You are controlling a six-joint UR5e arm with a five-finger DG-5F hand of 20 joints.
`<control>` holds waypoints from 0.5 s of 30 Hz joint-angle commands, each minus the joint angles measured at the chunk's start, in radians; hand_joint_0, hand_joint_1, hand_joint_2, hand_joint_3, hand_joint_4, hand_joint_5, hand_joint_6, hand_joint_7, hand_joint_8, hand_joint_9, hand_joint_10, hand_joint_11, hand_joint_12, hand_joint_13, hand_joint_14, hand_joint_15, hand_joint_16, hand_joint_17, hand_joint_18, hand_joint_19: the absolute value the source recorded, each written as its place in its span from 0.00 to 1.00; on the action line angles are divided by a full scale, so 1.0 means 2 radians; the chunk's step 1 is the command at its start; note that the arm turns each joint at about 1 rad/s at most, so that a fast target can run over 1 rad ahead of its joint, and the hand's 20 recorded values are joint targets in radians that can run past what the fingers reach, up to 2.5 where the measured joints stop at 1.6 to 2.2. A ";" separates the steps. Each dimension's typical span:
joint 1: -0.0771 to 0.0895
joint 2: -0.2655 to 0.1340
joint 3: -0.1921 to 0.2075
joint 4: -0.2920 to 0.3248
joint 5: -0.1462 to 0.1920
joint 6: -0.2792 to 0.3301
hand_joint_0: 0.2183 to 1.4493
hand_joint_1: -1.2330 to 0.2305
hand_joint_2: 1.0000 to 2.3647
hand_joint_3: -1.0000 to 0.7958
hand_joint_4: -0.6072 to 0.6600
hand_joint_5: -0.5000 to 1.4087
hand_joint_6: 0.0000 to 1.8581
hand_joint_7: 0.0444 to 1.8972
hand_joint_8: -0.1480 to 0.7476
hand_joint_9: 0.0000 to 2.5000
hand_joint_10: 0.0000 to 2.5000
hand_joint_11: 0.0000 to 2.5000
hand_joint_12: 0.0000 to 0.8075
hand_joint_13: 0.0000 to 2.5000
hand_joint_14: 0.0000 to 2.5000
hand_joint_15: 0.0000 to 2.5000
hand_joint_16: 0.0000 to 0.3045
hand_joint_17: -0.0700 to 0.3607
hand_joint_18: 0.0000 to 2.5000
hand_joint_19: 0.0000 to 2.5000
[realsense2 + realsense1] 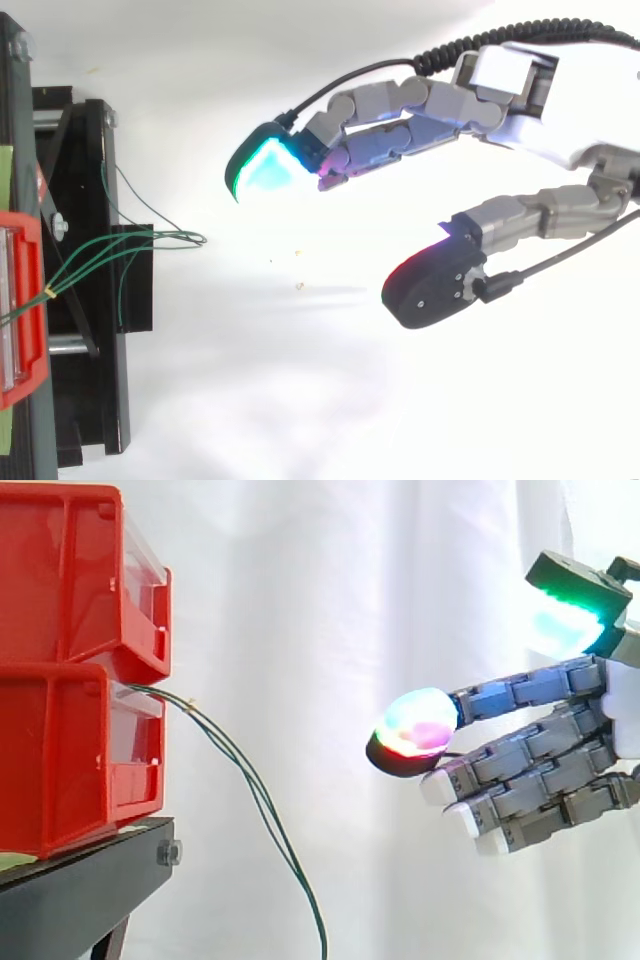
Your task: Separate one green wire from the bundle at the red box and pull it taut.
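Robot hand: The robot hand (540, 770) is held open, with the fingers nearly straight and the thumb spread away from them. Nothing is gripped.
Position: It is seen well apart from the wires, on the side away from the boxes.
Green wires: The green wires (260, 795) are seen leaving the top front edge of the lower red box (60, 750), just under the upper red box (60, 580). They sag in a slack curve past the black stand (90, 880).
Tie: A small yellow tie (48, 293) is seen binding the strands near the box.
Handling: The wires are judged very light, thin and limp. Their smooth insulation is likely to slip between thick pads.
Hold: One strand is best pinched where the ends are fanned apart, away from the tie.
Risk: Two close strands could be taken together.
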 commanded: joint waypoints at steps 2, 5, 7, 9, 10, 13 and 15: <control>0.002 -0.006 0.000 0.000 0.000 0.002 0.27 0.44 0.00 0.28 0.72 0.16 0.27 0.33 0.50 0.25 0.00 0.01 0.38 0.25 0.00 0.04 0.12 0.35 0.20 0.05; 0.003 -0.005 0.000 0.004 0.000 0.001 0.27 0.44 0.00 0.28 0.72 0.16 0.27 0.33 0.49 0.25 0.00 0.01 0.38 0.25 0.00 0.04 0.12 0.35 0.20 0.05; 0.003 -0.006 0.003 0.002 0.000 0.001 0.27 0.44 0.00 0.28 0.72 0.16 0.27 0.33 0.49 0.25 0.00 0.01 0.38 0.25 0.00 0.04 0.12 0.35 0.20 0.05; 0.003 -0.006 0.003 0.000 0.000 0.001 0.27 0.44 0.00 0.28 0.72 0.16 0.27 0.33 0.49 0.25 0.00 0.01 0.38 0.25 0.00 0.04 0.12 0.36 0.20 0.05; 0.003 -0.006 0.003 0.001 0.000 0.000 0.27 0.44 0.00 0.28 0.72 0.16 0.27 0.33 0.49 0.25 0.00 0.01 0.38 0.25 0.00 0.04 0.12 0.36 0.20 0.05; 0.005 -0.010 0.003 0.000 0.001 -0.003 0.27 0.44 0.00 0.28 0.72 0.16 0.27 0.33 0.49 0.26 0.00 0.01 0.38 0.25 0.00 0.04 0.12 0.35 0.21 0.05; 0.007 -0.014 0.003 0.000 0.002 -0.006 0.27 0.44 0.00 0.28 0.72 0.16 0.27 0.33 0.50 0.26 0.00 0.01 0.38 0.26 0.00 0.04 0.12 0.35 0.21 0.05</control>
